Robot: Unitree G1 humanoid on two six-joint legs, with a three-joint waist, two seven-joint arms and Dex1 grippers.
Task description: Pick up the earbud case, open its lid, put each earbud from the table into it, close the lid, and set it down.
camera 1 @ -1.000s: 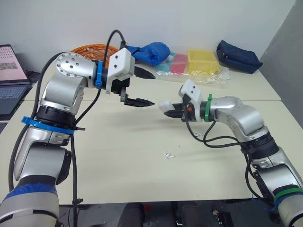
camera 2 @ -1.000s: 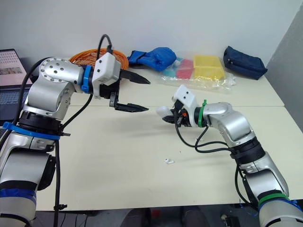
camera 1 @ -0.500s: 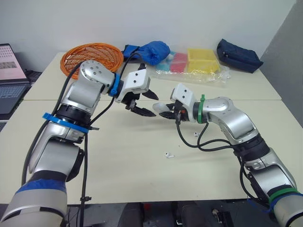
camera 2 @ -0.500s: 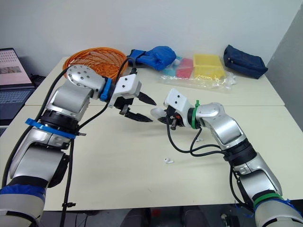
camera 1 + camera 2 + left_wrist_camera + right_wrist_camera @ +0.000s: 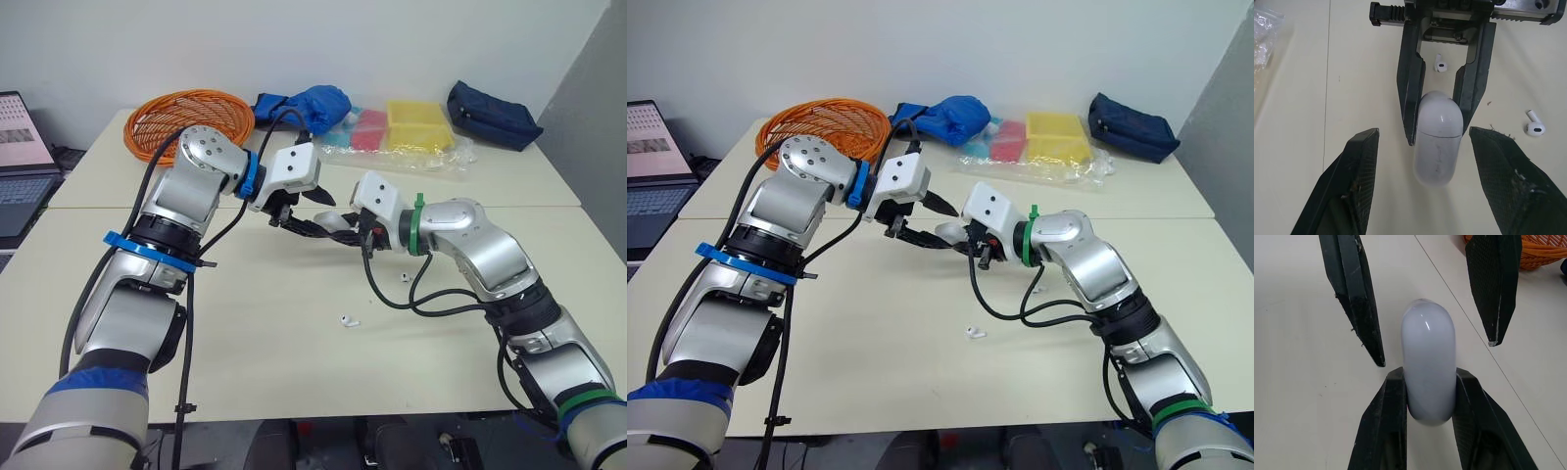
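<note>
Two grippers: left gripper [image 5: 1423,130] and right gripper [image 5: 1429,376] meet tip to tip above the middle of the counter [image 5: 255,333].
Right fingers: clenched on the earbud case [image 5: 1428,362], one finger against each side of one rounded end. The other end juts free toward the left gripper.
Left fingers: released and spread wide, one on each side of the case's free end, with a clear gap on both sides and no contact.
Earbud case location: white, lying level in the air between the two arms, off the counter.
Front earbud [image 5: 349,320]: on the counter, nearer the robot than the case and well apart from it.
Side earbud [image 5: 405,278]: on the counter under the right forearm, beside a loop of black cable [image 5: 431,294].
Left wrist view adds: a thin seam line across the case near the right fingertips, with the lid closed flush. Both earbuds lie on the counter.
Right wrist view adds: how deep the grip sits, with roughly the lower third of the case between the fingers. The rim of the orange basket [image 5: 171,113] shows behind one left finger.
Head views add: the back of the counter, carrying the basket, a blue bundle [image 5: 318,103], a yellow box [image 5: 416,122] and a navy pouch [image 5: 493,116]. A laptop [image 5: 18,147] stands off the robot's left.
</note>
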